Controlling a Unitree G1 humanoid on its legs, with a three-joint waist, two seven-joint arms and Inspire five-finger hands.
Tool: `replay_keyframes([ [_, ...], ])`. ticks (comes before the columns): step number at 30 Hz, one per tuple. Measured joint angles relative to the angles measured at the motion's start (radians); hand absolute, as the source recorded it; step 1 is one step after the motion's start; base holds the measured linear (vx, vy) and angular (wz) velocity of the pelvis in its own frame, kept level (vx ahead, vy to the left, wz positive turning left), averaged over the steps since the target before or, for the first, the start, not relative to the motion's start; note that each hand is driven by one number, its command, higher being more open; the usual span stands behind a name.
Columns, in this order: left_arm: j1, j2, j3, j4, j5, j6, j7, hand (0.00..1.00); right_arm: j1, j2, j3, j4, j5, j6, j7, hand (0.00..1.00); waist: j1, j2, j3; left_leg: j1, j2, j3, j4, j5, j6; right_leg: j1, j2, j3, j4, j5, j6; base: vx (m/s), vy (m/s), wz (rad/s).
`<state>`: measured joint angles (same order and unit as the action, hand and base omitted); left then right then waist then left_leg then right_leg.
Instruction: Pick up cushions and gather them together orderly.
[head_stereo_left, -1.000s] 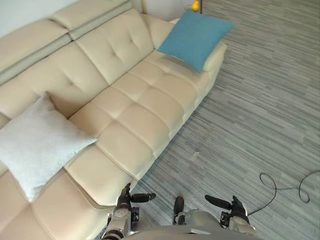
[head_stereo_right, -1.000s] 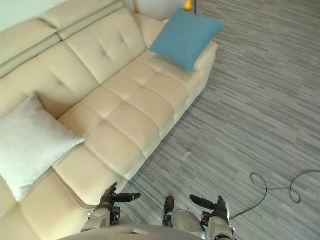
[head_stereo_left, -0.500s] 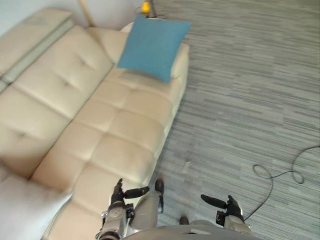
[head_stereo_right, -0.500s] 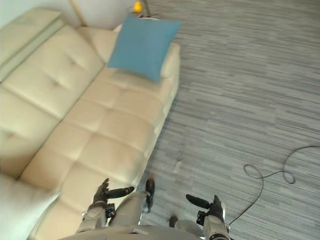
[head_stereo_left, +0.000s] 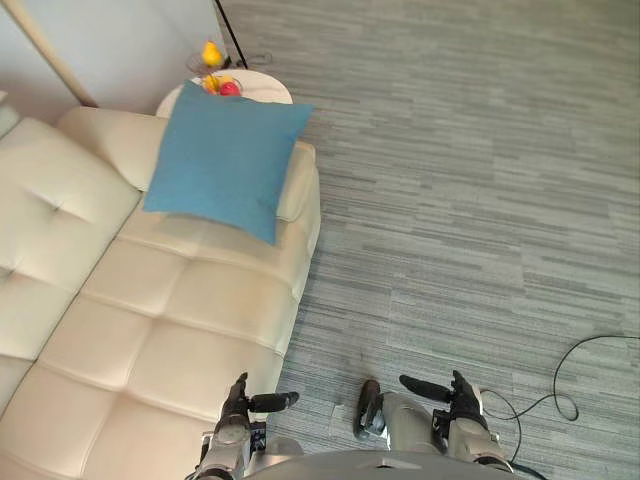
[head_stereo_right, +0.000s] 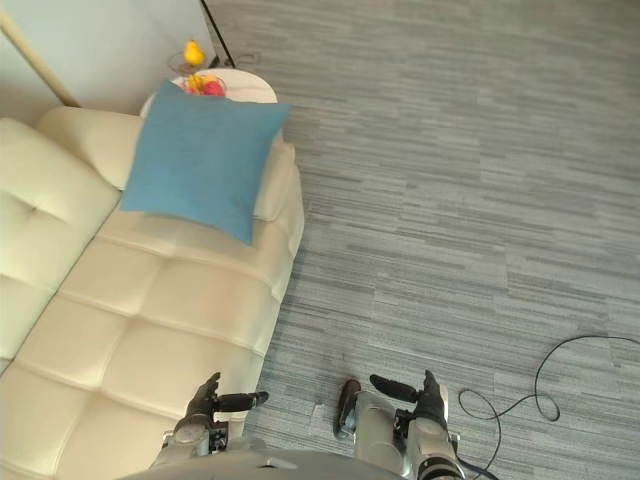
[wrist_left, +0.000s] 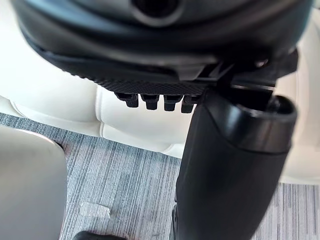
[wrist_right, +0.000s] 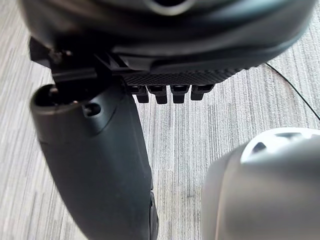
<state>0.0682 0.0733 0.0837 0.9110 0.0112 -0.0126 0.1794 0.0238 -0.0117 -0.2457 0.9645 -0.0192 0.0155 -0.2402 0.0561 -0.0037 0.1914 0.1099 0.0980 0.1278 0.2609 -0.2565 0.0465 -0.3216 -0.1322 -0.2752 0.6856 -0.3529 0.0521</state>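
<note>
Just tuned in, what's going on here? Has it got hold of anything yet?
Nothing is held yet. The robot stands on the grey carpet at the front edge of the cream sofa, with its left hand and right hand low in front of it, open and empty. A blue cushion leans against the sofa's far armrest, beside a small round white table with fruit on it. Neither hand is near the cushion.

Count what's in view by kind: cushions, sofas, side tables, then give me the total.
Cushions: 1, the blue cushion
Sofas: 1, the cream sofa
Side tables: 1, the white round table
Total: 3
</note>
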Motion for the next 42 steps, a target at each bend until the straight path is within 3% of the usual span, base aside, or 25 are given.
replay_keyframes([
  [1,0.001,0.001,-0.003,0.008,0.000,0.000,0.000,1.00,-0.010,0.000,0.001,0.000,-0.001,0.001,-0.001,1.00,-0.010,-0.001,0.000,0.020,0.012,-0.001,-0.010,-0.006,-0.017,-0.025,0.008,0.002,-0.113,0.060,-0.002,0.70,-0.291,0.33],
  [2,0.003,0.009,-0.020,0.023,-0.002,0.001,0.000,1.00,-0.010,-0.004,0.002,0.001,0.002,0.000,-0.001,1.00,-0.015,-0.010,0.002,0.065,0.023,-0.009,-0.010,-0.034,-0.071,-0.016,0.015,-0.002,-0.230,0.280,-0.085,0.73,-0.315,0.18],
  [4,-0.015,-0.005,-0.033,0.041,0.002,0.000,-0.004,1.00,-0.032,-0.021,0.003,0.011,-0.003,-0.001,-0.001,1.00,-0.007,0.032,0.009,0.061,0.068,-0.036,0.002,-0.031,-0.087,-0.009,0.059,-0.016,-0.200,0.244,-0.115,0.56,-0.291,-0.09],
  [6,-0.023,-0.017,-0.037,0.051,0.020,0.000,-0.009,1.00,-0.044,-0.029,-0.001,0.017,-0.019,-0.001,-0.001,1.00,-0.012,0.039,0.017,0.058,0.078,-0.071,0.050,0.030,-0.132,0.011,0.071,-0.022,-0.182,0.179,-0.130,0.48,-0.305,-0.05],
  [9,-0.028,-0.043,-0.016,0.042,0.031,-0.001,-0.015,1.00,-0.033,-0.028,-0.009,0.030,-0.018,0.007,-0.004,1.00,-0.016,0.062,0.037,-0.060,0.110,-0.146,0.408,0.123,-0.153,0.143,0.118,-0.034,-0.273,0.151,-0.140,0.33,-0.210,0.05],
  [11,-0.034,-0.041,-0.008,-0.001,0.031,-0.008,-0.014,1.00,-0.029,-0.018,0.000,0.031,-0.018,0.006,-0.004,1.00,-0.005,0.050,0.062,-0.271,0.107,-0.143,0.744,0.017,-0.155,0.295,0.154,-0.031,-0.377,0.143,-0.153,0.37,-0.214,-0.08],
  [13,-0.037,-0.035,-0.008,-0.018,0.032,-0.009,-0.014,1.00,-0.032,-0.012,0.000,0.032,-0.017,0.006,-0.005,1.00,-0.003,0.043,0.067,-0.321,0.088,-0.112,0.698,-0.007,-0.141,0.336,0.154,-0.025,-0.410,0.143,-0.152,0.28,-0.101,-0.12],
  [14,-0.044,-0.037,-0.005,-0.030,0.031,-0.010,-0.014,1.00,-0.033,-0.008,-0.002,0.030,-0.017,0.003,-0.006,1.00,0.002,0.037,0.072,-0.394,0.057,-0.079,0.564,-0.025,-0.116,0.385,0.154,-0.017,-0.459,0.141,-0.145,0.28,-0.062,-0.10],
  [16,-0.047,-0.040,-0.001,-0.031,0.032,-0.010,-0.015,1.00,-0.030,-0.006,-0.004,0.031,-0.017,0.004,-0.010,1.00,0.004,0.036,0.073,-0.414,0.030,-0.072,0.449,-0.019,-0.112,0.414,0.152,-0.016,-0.485,0.140,-0.138,0.27,-0.008,-0.02],
  [17,-0.047,-0.042,0.001,-0.031,0.032,-0.014,-0.014,1.00,-0.023,-0.007,-0.008,0.031,-0.017,0.006,-0.011,1.00,0.008,0.036,0.073,-0.421,-0.003,-0.052,0.243,0.016,-0.107,0.456,0.150,-0.015,-0.529,0.136,-0.127,0.25,0.028,0.04],
  [18,-0.047,-0.042,0.001,-0.032,0.032,-0.017,-0.015,1.00,-0.022,-0.009,-0.008,0.032,-0.017,0.006,-0.011,1.00,0.010,0.037,0.074,-0.423,-0.012,-0.047,0.175,0.040,-0.105,0.470,0.151,-0.017,-0.544,0.135,-0.122,0.39,0.092,0.00],
  [19,-0.048,-0.043,0.001,-0.035,0.029,-0.024,-0.017,1.00,-0.017,-0.008,-0.007,0.035,-0.017,0.007,-0.012,1.00,0.028,0.034,0.073,-0.421,-0.033,-0.030,0.055,0.152,-0.087,0.502,0.149,-0.008,-0.575,0.128,-0.107,0.30,0.078,-0.15],
  [21,-0.048,-0.037,0.003,-0.035,0.029,-0.030,-0.018,1.00,-0.011,-0.001,-0.001,0.037,-0.017,0.010,-0.011,1.00,0.052,0.012,0.060,-0.391,-0.048,0.009,-0.003,0.278,-0.061,0.522,0.128,0.018,-0.600,0.113,-0.075,0.56,0.106,-0.24],
  [22,-0.052,-0.027,0.013,-0.035,0.025,-0.030,-0.022,1.00,-0.023,0.001,0.002,0.051,-0.018,0.010,-0.009,1.00,0.049,-0.008,0.059,-0.393,-0.067,0.016,0.042,0.247,-0.034,0.517,0.096,0.032,-0.570,0.101,-0.048,0.54,0.090,-0.12],
  [25,-0.049,-0.026,0.022,-0.022,0.016,-0.030,-0.022,1.00,-0.025,0.001,0.001,0.062,-0.018,0.011,-0.009,1.00,0.049,-0.009,0.055,-0.358,-0.073,0.029,0.106,0.175,-0.015,0.473,0.060,0.066,-0.352,0.085,-0.015,0.41,0.105,-0.01],
  [27,-0.046,-0.013,0.016,-0.001,0.017,-0.028,-0.024,1.00,-0.006,-0.002,-0.002,0.055,-0.013,0.010,0.001,1.00,0.035,-0.020,0.052,-0.242,-0.107,-0.023,0.098,0.085,-0.008,0.311,-0.031,0.057,0.171,0.153,0.115,0.51,0.089,0.57],
  [29,-0.045,-0.001,0.010,0.018,0.016,-0.020,-0.020,1.00,-0.006,-0.009,-0.004,0.049,-0.019,0.006,-0.001,1.00,0.021,-0.024,0.050,-0.179,-0.117,-0.070,0.086,0.068,-0.004,0.259,-0.071,0.026,0.280,0.108,0.060,0.45,-0.009,0.79],
  [30,-0.039,-0.003,0.010,0.019,0.015,-0.017,-0.016,1.00,-0.006,-0.015,0.012,0.042,-0.019,0.002,0.000,1.00,0.018,-0.017,0.051,-0.125,-0.112,-0.101,0.052,0.068,-0.004,0.233,-0.084,-0.006,0.257,0.083,0.019,0.50,-0.126,0.78],
  [31,-0.035,-0.001,0.011,0.021,0.014,-0.017,-0.011,1.00,-0.006,-0.015,0.018,0.032,-0.019,0.001,0.000,1.00,0.017,-0.014,0.050,-0.094,-0.098,-0.126,0.033,0.068,-0.005,0.209,-0.080,-0.015,0.201,0.073,0.006,0.48,-0.153,0.87],
  [33,-0.025,-0.003,0.020,0.021,-0.005,-0.016,-0.004,1.00,-0.008,-0.016,0.029,0.025,-0.019,-0.007,0.002,1.00,0.017,0.003,0.048,-0.063,-0.067,-0.173,0.016,0.059,-0.020,0.149,-0.053,0.014,0.070,0.070,0.002,0.32,-0.174,0.78],
  [35,-0.020,0.000,0.025,0.020,-0.010,-0.016,0.006,1.00,-0.007,-0.013,0.031,0.012,-0.019,-0.011,0.001,1.00,0.016,0.001,0.046,-0.054,-0.039,-0.233,0.025,0.023,-0.070,0.104,0.016,0.186,-0.143,0.096,0.030,0.35,-0.305,0.87],
  [36,-0.018,0.001,0.037,0.017,-0.012,-0.017,0.009,1.00,-0.004,-0.008,0.030,0.011,-0.016,-0.012,0.002,1.00,0.016,-0.022,0.043,-0.060,-0.043,-0.257,0.047,-0.010,-0.109,0.102,0.034,0.264,-0.219,0.183,0.045,0.30,-0.368,0.82],
  [37,-0.020,-0.019,0.067,0.019,-0.019,-0.012,0.013,1.00,-0.008,-0.008,0.018,0.012,-0.018,-0.010,0.000,1.00,0.027,0.011,0.044,-0.067,-0.014,-0.284,0.079,-0.031,-0.123,0.128,0.065,0.244,-0.204,0.174,0.006,0.27,-0.369,0.53],
  [39,-0.008,-0.050,0.083,0.010,-0.018,-0.008,0.015,1.00,0.007,-0.007,-0.010,-0.019,-0.009,-0.005,-0.005,1.00,0.014,0.034,0.034,-0.070,0.008,-0.310,0.087,-0.027,-0.122,0.102,0.096,0.302,-0.084,0.144,0.022,0.25,-0.391,0.71],
  [42,-0.006,-0.071,0.088,0.005,-0.001,-0.009,0.006,1.00,0.030,-0.005,-0.007,-0.033,-0.018,-0.003,-0.004,1.00,0.023,0.030,0.015,-0.077,0.015,-0.358,0.081,-0.021,-0.140,0.134,0.079,0.238,-0.075,0.037,-0.026,0.19,-0.386,1.08],
])
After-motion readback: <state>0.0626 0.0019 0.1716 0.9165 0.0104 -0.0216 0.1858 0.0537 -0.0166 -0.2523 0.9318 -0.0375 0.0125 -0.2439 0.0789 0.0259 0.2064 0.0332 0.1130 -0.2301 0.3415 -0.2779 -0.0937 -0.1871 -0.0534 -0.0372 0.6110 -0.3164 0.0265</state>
